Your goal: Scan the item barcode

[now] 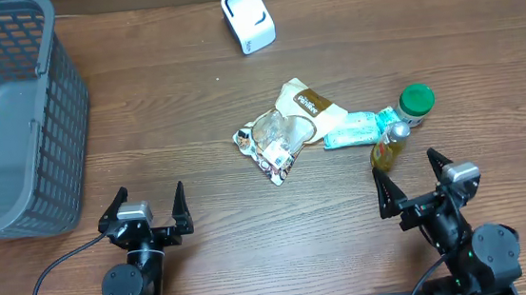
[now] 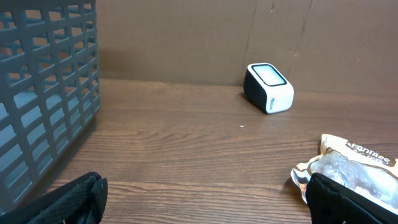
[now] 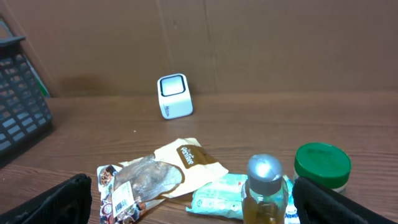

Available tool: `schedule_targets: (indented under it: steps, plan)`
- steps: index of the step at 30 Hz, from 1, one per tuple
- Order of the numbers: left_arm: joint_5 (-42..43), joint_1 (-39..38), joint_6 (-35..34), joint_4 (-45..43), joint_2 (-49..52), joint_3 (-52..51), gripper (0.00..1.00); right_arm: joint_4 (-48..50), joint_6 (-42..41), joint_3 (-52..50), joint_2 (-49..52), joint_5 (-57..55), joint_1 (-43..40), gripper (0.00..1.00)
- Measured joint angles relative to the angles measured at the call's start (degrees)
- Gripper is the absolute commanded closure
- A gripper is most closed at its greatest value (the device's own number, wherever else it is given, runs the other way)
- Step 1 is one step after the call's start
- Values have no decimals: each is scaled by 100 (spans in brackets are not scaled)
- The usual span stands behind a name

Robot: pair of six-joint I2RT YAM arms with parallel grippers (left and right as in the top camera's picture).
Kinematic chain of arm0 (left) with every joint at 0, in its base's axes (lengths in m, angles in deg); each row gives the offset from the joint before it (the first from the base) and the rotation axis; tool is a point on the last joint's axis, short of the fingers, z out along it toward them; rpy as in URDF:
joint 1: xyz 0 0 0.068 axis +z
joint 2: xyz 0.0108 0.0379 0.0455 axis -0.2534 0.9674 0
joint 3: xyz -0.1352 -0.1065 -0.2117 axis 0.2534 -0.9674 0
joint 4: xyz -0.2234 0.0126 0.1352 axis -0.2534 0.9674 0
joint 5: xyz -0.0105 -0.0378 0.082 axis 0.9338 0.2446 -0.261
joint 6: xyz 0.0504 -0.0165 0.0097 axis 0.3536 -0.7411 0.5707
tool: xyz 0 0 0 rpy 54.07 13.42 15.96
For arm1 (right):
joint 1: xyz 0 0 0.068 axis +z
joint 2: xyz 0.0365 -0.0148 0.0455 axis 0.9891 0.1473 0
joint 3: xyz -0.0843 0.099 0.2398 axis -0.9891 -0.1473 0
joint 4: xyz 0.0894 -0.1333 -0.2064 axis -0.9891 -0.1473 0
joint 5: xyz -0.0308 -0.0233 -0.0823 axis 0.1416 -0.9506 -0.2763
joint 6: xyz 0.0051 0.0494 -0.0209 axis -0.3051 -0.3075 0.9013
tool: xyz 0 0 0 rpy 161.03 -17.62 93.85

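A white cube-shaped scanner stands at the back of the table, and shows in the left wrist view and the right wrist view. A heap of items lies mid-table: a cream and brown snack bag with a clear window and a barcode label, a teal wipes pack, an amber bottle with a silver cap and a green-lidded jar. My left gripper is open near the front edge, left of the heap. My right gripper is open just in front of the bottle, holding nothing.
A large grey mesh basket fills the table's left side, its wall close on the left in the left wrist view. Brown cardboard walls stand behind the table.
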Motion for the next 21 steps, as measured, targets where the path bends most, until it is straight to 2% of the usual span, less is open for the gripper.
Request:
schedule_targets:
  steps: [3,7,10,16,21]
  plan:
    - [0,0,0,0,0,0,0,66,-2,-129,-306,-2,0,0]
    - [2,0,0,0,0,0,0,723,-4,-267,-380,2,0,0]
    - [0,0,0,0,0,0,0,1392,-2,-439,-380,0,0,0]
    - [0,0,0,2,0,0,0,3342,0,-1038,-387,2,0,0]
    - [2,0,-2,0,0,0,0,4092,0,-1475,-391,2,-4,0]
